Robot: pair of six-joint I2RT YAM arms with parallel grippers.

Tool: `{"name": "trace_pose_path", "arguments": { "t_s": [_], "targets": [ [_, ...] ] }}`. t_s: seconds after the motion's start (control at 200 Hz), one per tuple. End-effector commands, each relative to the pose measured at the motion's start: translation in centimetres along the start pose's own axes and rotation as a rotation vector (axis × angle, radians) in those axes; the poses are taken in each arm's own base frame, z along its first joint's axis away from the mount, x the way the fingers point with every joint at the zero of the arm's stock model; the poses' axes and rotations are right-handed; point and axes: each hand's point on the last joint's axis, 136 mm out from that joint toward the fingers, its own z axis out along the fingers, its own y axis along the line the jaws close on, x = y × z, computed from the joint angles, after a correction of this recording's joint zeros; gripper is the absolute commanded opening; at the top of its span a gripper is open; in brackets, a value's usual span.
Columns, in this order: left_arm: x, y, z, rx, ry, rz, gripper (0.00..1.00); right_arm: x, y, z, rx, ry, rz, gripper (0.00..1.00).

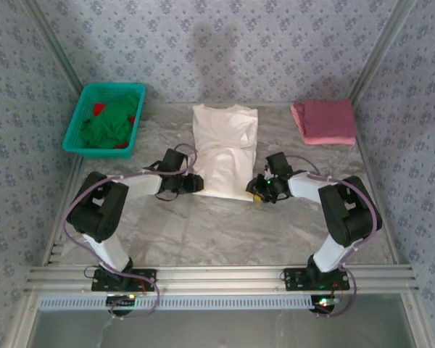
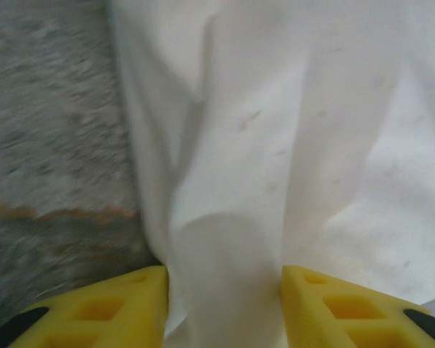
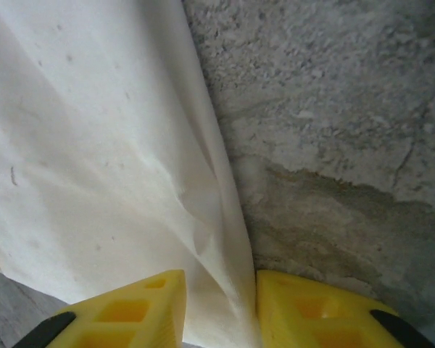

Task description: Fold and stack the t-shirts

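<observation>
From the top external view, the cream-white t-shirt (image 1: pixel 223 148) lay flat in the middle of the table (image 1: pixel 203 232), folded into a long strip running from 12 to 6 o'clock. The dusty pink t-shirt (image 1: pixel 324 121) sat folded at 2 o'clock, well apart from it. A teal basket (image 1: pixel 78 129) holding green cloth (image 1: pixel 109 125) stood at 10 o'clock. The left gripper (image 1: pixel 196 183) was at the white shirt's 7 o'clock corner and the right gripper (image 1: pixel 255 190) at its 5 o'clock corner, both low on the near hem.

In the left wrist view, the left gripper (image 2: pixel 225 279) had its 2 yellow fingers (image 2: pixel 123 312) partly apart, with a raised ridge of the cream-white t-shirt (image 2: pixel 290 130) filling the gap and touching both, but not yet pinched. Grey table (image 2: pixel 51 130) showed at 9 o'clock.

In the right wrist view, the right gripper (image 3: pixel 221 283) had a narrower gap, and the edge of the cream-white t-shirt (image 3: pixel 94 159) ran down between its fingers (image 3: pixel 145 304). Whether they pressed it could not be told. Bare table (image 3: pixel 333 109) lay at 2 o'clock.
</observation>
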Motion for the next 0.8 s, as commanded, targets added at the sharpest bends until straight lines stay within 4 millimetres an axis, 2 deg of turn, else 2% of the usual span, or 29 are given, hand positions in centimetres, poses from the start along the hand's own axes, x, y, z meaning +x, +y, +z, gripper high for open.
{"name": "trace_pose_path", "arguments": {
  "t_s": [0.0,0.11,0.185,0.315,0.38,0.445,0.485,0.56,0.625,0.715,0.799],
  "targets": [
    [-1.1,-3.4,0.2,0.126,-0.044,0.049,0.4,-0.9,5.3,1.1,-0.157,-0.036,-0.102,0.26],
    [-2.1,-4.7,-0.6,0.166,-0.074,0.057,0.39,-1.2,6.4,0.4,-0.174,-0.046,-0.127,0.25],
    [-2.2,-4.4,-0.5,0.15,-0.08,0.061,0.38,-1.2,6.5,0.3,-0.169,-0.048,-0.132,0.22],
    [-1.7,-3.1,-0.3,0.123,-0.07,0.037,0.14,-1.4,5.6,0.0,-0.154,-0.068,-0.107,0.06],
    [-1.4,-2.6,-0.7,0.116,-0.078,0.021,0.08,-1.4,5.2,-0.6,-0.144,-0.081,-0.104,0.0],
    [-0.9,-2.0,-1.2,0.096,-0.086,0.017,0.0,-1.1,4.4,-1.2,-0.121,-0.091,-0.103,0.0],
    [-0.5,-1.6,-1.5,0.082,-0.083,0.014,0.0,-0.7,3.8,-1.6,-0.109,-0.092,-0.097,0.0],
    [1.1,-1.0,-2.0,0.065,-0.055,0.004,0.0,0.8,2.1,-1.8,-0.08,-0.071,-0.085,0.0],
    [3.2,0.0,-2.2,0.043,-0.032,-0.015,0.0,2.8,-0.2,-1.8,-0.045,-0.036,-0.062,0.0],
    [7.1,0.8,-2.7,0.036,0.033,-0.053,0.0,6.2,-3.0,-2.2,-0.025,0.009,-0.025,0.0],
    [10.8,0.5,-3.7,0.017,0.109,-0.053,0.0,9.3,-4.2,-3.4,-0.005,0.035,-0.028,0.0]
  ]
}}
